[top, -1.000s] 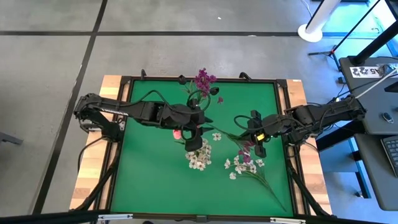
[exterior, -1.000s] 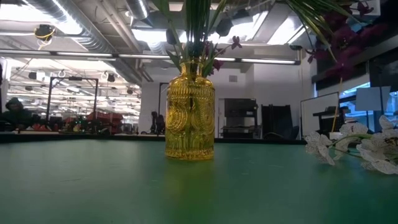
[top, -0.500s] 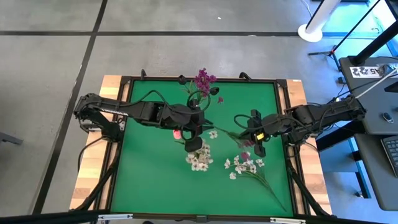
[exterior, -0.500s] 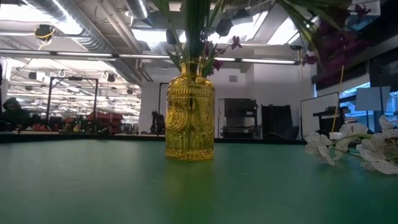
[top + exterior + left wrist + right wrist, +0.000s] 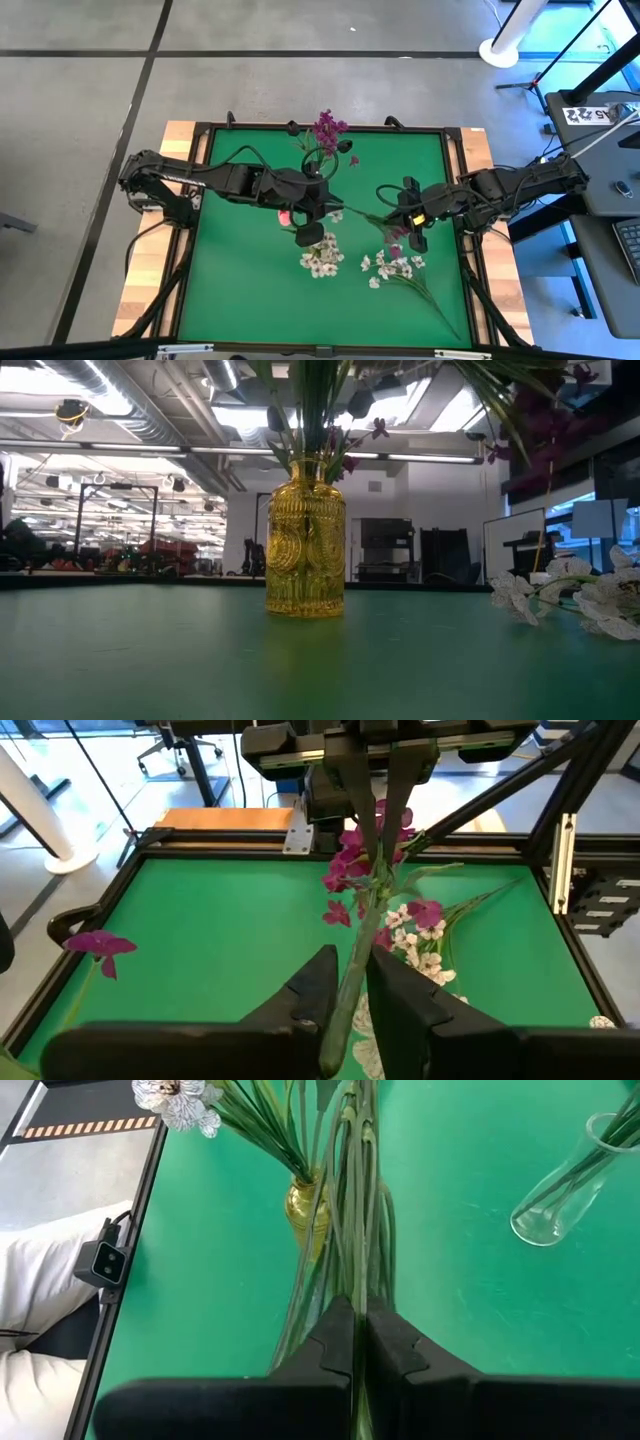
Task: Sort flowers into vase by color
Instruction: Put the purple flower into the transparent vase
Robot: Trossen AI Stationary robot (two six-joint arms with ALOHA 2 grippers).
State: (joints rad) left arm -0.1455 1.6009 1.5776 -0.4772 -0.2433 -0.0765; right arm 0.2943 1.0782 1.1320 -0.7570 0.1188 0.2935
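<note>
Green mat (image 5: 240, 290) fills the wood-framed table (image 5: 175, 135), which sits on a grey concrete floor crossed by dark lines. A white post base (image 5: 497, 50) stands off the far right corner, with a desk (image 5: 600, 150) along the right side.

Left gripper (image 5: 310, 222) is over the middle of the mat, and its wrist view shows both fingers (image 5: 310, 995) closing on a green stem (image 5: 352, 982) topped by a magenta cluster (image 5: 362, 860).

Right gripper (image 5: 412, 222) sits near the mat's right edge. Its wrist view shows the jaws closed tight on a bundle of green stems (image 5: 358, 1230).

So 2 grippers, one clamped on stems and one still closing.

From overhead, white blossom sprays (image 5: 322, 258) stand in a vase between the arms, more white ones (image 5: 392, 268) sit further right, and a magenta bunch (image 5: 326, 128) stands in a vase at the back edge.

The low view gives what overhead hides: a ribbed amber glass vase (image 5: 305, 540) upright on the mat, green stems rising from it, and a lit workshop behind with ceiling ducts and racks.

The right wrist view adds a clear glass vase (image 5: 560, 1195) holding stems, set apart from the amber one (image 5: 305, 1205). It also catches a small camera (image 5: 105, 1262) at the mat's edge and white cloth (image 5: 40, 1310) beyond it.
</note>
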